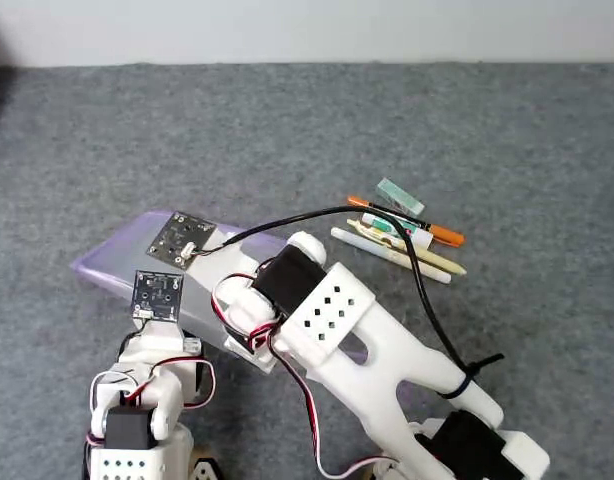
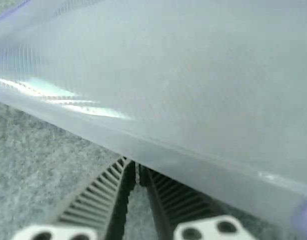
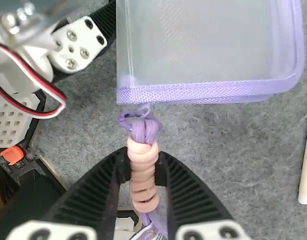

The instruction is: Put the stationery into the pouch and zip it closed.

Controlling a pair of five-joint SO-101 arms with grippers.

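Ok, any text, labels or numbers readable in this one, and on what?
No text can be read.
On the eraser sleeve: any print is too small to read.
On the pens: barrels too small to read.
On the pouch and its zip pull: no writing visible.

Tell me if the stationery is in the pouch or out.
Out. The pens and eraser lie on the table beside the pouch, which looks empty.
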